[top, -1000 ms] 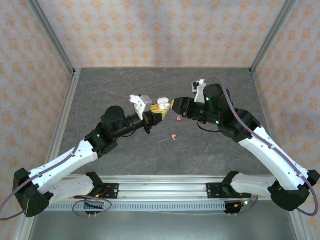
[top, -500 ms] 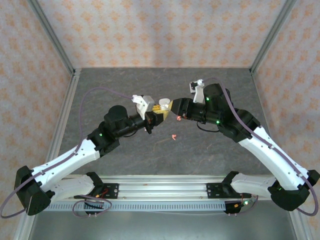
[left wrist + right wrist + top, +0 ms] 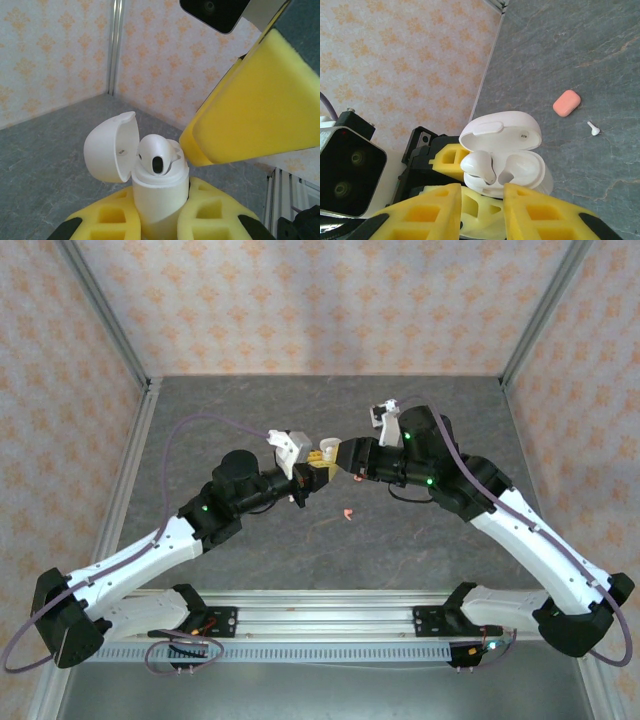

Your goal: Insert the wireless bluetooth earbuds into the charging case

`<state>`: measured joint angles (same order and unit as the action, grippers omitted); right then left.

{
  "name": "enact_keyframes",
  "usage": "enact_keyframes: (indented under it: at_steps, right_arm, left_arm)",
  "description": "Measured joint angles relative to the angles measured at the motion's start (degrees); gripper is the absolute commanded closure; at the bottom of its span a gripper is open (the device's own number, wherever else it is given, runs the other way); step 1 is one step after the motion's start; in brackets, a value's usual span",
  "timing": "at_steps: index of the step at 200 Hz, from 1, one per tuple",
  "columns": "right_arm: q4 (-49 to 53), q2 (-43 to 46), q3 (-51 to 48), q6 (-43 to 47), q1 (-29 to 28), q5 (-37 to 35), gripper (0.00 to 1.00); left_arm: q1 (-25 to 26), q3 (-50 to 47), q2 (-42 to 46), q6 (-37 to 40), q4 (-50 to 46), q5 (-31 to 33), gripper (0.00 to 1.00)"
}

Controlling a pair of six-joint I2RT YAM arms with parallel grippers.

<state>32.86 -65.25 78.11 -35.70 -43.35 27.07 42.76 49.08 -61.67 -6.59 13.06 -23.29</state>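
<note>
**Change since a second ago:** the right gripper (image 3: 340,452) has slid leftward, closer to the left gripper (image 3: 318,467), and its jaws have drawn in slightly. The left arm has barely shifted. The small things on the table (image 3: 250,410) lie where they did.

**Item 1, white case** (image 3: 160,195): smooth, glossy and pebble-shaped, held upright in the air above the middle of the table. Its lid (image 3: 110,150) is hinged back and stands open on the side away from the right gripper (a small dark mark shows inside it). The body has two wells. From the right wrist camera the left well is filled and the other is a bare hollow.

**Item 2, white earbud** (image 3: 477,169): tiny, with a rounded head and a dark oval opening. It sits in that left well with its head standing proud of the rim.

**Item 3, left gripper:** yellow foam fingers (image 3: 105,220) are clamped tight on the lower body of the white case.

**Item 4, right gripper:** the jaws are part-way apart with nothing between the pads. One pad (image 3: 250,110) hangs just beside the seated earbud (touching the case rim or only near it, I cannot tell).

**Item 5, loose on the table:** a pink case (image 3: 566,103), closed, with a loose white earbud (image 3: 593,129) near it, stem visible. A coral earbud (image 3: 346,514) lies on the near side of the two grippers.
</note>
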Motion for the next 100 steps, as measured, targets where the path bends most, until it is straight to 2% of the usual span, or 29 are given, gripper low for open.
enact_keyframes:
  at_steps: [57, 100]
  right_arm:
    - [0.1, 0.0, 0.5, 1.1, 0.0, -0.3, 0.72]
    - [1.0, 0.6, 1.1, 1.9, 0.0, -3.3, 0.71]
  left_arm:
    - [0.0, 0.0, 0.0, 0.0, 0.0, 0.0, 1.00]
    - [0.0, 0.0, 0.5, 0.6, -0.7, 0.2, 1.00]
